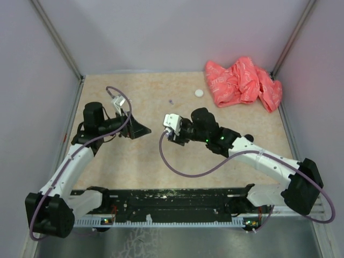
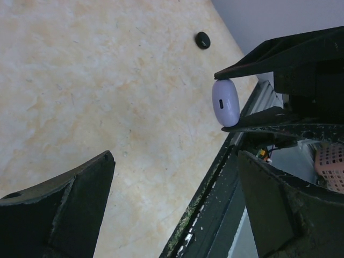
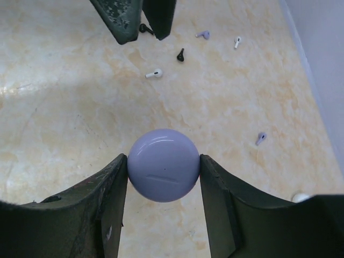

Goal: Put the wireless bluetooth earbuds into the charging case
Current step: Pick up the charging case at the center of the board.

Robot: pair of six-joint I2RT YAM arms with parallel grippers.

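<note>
My right gripper [image 3: 163,161] is shut on a round lavender charging case [image 3: 161,177], closed, held above the table. The left wrist view shows that case [image 2: 226,102] edge-on between the right fingers. Several tiny earbuds lie on the table beyond it: a white one [image 3: 154,73], a black one [image 3: 180,54], a purple one [image 3: 203,35], another white one [image 3: 237,42], another purple one [image 3: 260,138]. My left gripper [image 2: 174,161] is open and empty, its fingers [image 3: 126,19] hanging over the table. In the top view the left gripper [image 1: 142,129] faces the right gripper [image 1: 171,135].
A round white case [image 1: 199,93] lies at the back centre. A round black case [image 2: 202,40] lies on the table. A crumpled red cloth [image 1: 242,80] fills the back right corner. Grey walls enclose the table on three sides.
</note>
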